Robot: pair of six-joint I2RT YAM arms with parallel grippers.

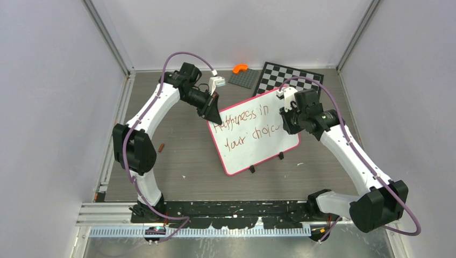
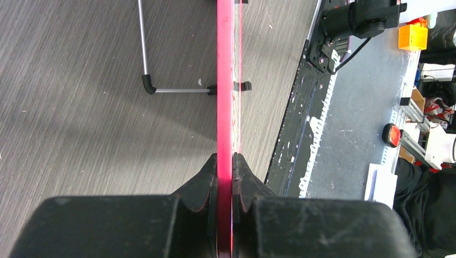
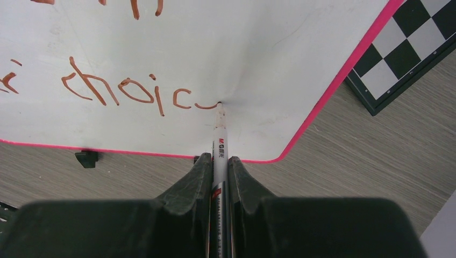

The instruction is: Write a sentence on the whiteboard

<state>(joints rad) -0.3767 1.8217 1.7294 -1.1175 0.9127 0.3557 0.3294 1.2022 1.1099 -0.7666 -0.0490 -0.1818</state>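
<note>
Your left gripper [image 2: 225, 173] is clenched on the whiteboard [image 2: 225, 80]. In the left wrist view, the pink frame edge runs straight out from between the jaws, with one finger pressed to each face. A black clip foot sits on that edge further ahead of the fingertips. From the top view, this grip is at the board's far-left corner.

Your right gripper [image 3: 219, 167] is grasping a marker [image 3: 220, 141]. The white barrel points forward out of the closed jaws, and its tip touches the board's white surface just ahead of them. The board's lower pink edge crosses right in front of the fingertips, under the barrel.

The sentence [image 1: 246, 128] lies ahead of the right jaws and off to their left, in dark red-brown handwriting on two lines. The lower line reads "your choic", and a short curved stroke runs on from the "c" and ends at the marker tip. The white area straight ahead and to the right of the tip is unwritten.

A chessboard [image 3: 414, 45] lies flat on the table [image 3: 349, 161] ahead and to the right of the right jaws, beyond the board's rounded corner.
</note>
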